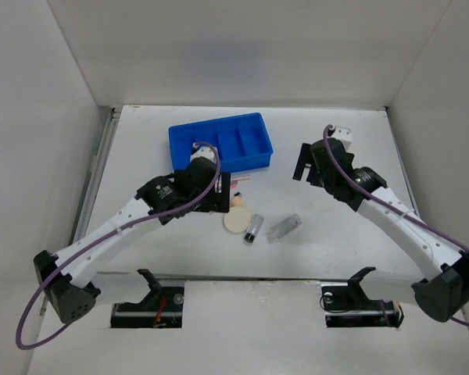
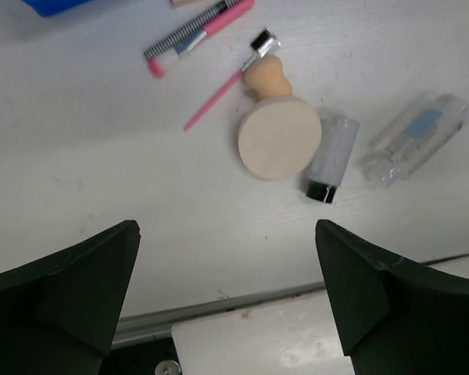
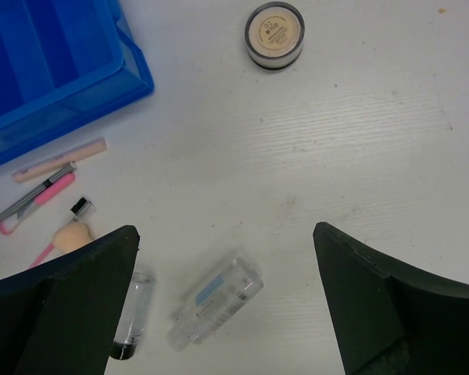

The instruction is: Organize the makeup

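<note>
Table [image 1: 359, 148], white, boxed by white walls [image 1: 258, 47], blue tray [image 1: 242, 162], left tool [image 2: 225, 230] and right tool [image 3: 224, 230] spread, empty

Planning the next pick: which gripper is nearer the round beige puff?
Left. The left gripper hovers close to the round beige puff, at its far-left side; the right gripper is farther off, to the right and back.

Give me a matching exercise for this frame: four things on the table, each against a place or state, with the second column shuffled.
1 round puff
2 clear bottle
3 round compact
4 tray

a lying on its side, blue label showing
b blue, with compartments
c against the peach sponge
d alone, apart from the cluster

Pairs: 1-c, 2-a, 3-d, 4-b
</note>
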`<state>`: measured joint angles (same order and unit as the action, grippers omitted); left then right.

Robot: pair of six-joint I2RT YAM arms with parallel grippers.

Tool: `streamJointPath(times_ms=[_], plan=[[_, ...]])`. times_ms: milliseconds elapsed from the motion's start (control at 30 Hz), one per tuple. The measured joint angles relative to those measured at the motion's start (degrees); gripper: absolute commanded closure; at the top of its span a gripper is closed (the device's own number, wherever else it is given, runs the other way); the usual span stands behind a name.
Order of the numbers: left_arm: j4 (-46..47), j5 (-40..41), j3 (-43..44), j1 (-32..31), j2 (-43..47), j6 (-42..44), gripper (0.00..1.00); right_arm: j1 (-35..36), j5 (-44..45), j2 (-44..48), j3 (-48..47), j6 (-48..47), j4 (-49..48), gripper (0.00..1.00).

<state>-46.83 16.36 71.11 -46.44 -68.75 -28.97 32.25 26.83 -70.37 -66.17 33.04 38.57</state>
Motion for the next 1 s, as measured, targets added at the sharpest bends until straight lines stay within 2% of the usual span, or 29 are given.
streamJointPath(times_ms=[200, 233, 267, 300, 367, 467, 667, 800, 867, 1000], plan=[[1.2, -0.7, -10.1, -5.0, 2.8, -6.4, 0.09, 0.0, 0.2, 3.3, 2.0, 0.3, 0.0, 0.0], [2.0, -1.2, -11.6, -5.3, 1.6, -7.0, 0.13, 0.0, 0.1, 3.2, 2.1, 0.3, 0.0, 0.0], [2.4, -1.4, -12.1, -5.4, 1.0, -7.1, 0.13, 0.0, 0.1, 3.1, 2.2, 0.3, 0.0, 0.0], [3.4, -1.6, -12.6, -5.7, 0.0, -7.4, 0.2, 0.0, 0.0, 2.8, 2.2, 0.3, 0.1, 0.0], [6.1, -2.4, -13.0, -6.1, -2.5, -8.0, 0.28, 0.0, -0.4, 1.9, 2.2, 0.3, 0.0, 0.0], [11.0, -3.0, -13.0, -6.3, -7.0, -9.0, 0.29, 0.0, -1.1, 0.9, 2.2, 0.3, 0.0, 0.0], [18.9, -6.4, -13.3, -3.3, -17.0, -10.3, 0.3, 0.0, -1.4, 0.6, 2.2, 0.4, 0.2, 0.0], [22.4, -8.2, -16.4, -1.8, -18.1, -11.0, 0.33, 0.0, -1.4, 0.6, 2.2, 0.4, 0.9, 0.0], [24.0, -9.2, -18.0, -1.1, -18.1, -11.3, 0.39, 0.0, -1.4, 0.6, 2.2, 0.4, 1.1, 0.0], [26.5, -10.6, -20.2, 0.9, -18.6, -11.8, 0.41, 0.0, -1.4, 0.3, 2.1, 0.4, 1.4, 0.0]])
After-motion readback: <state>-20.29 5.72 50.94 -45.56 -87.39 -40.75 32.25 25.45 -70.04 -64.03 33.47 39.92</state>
